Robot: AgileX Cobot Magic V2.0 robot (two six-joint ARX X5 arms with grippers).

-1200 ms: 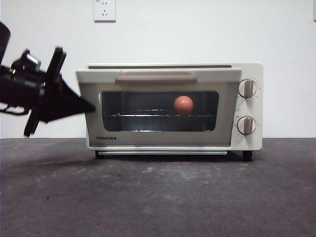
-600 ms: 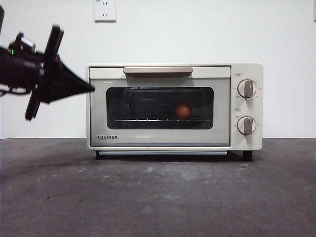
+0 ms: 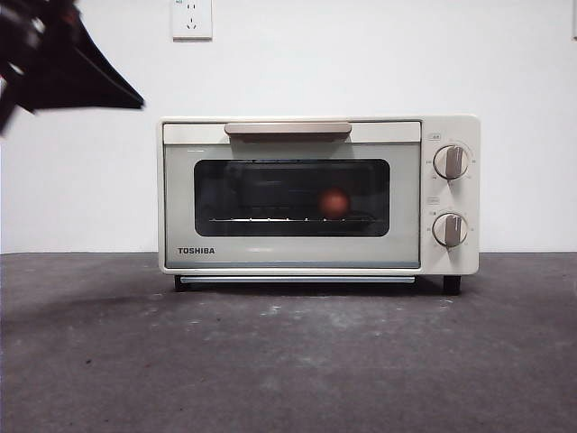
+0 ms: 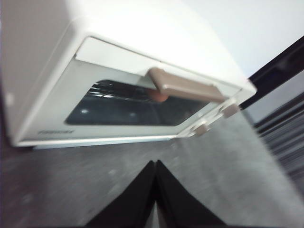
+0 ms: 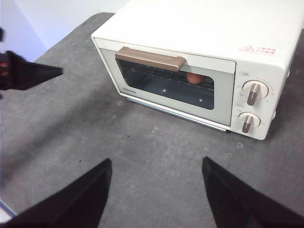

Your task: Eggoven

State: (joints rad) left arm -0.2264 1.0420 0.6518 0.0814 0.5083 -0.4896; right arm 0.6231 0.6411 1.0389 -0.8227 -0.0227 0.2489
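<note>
The dark grey table (image 3: 288,352) fills the lower part of the front view, bare and mottled up to the foot of the oven. On it, at the middle of the frame, stands the cream toaster oven (image 3: 318,194) with its dark glass door (image 3: 291,197) shut flat against the body and the tan handle (image 3: 288,128) running across the door's top. The two dials (image 3: 450,196) sit one above the other on the panel at the right side. Behind the glass, right of centre, the reddish-brown egg (image 3: 335,203) rests on the wire rack (image 3: 290,218), dimmed by the tinted pane.

In the upper left corner of the front view the left gripper (image 3: 126,101) hangs in the air as a black wedge, apart from the oven and above its top corner; its jaws are pressed together with nothing between them, as the left wrist view shows (image 4: 156,164).

The right gripper (image 5: 156,164) hovers over the table in front of the oven, jaws spread wide and holding nothing.

On the white wall behind, at the top of the front view, is a wall socket (image 3: 191,18).
</note>
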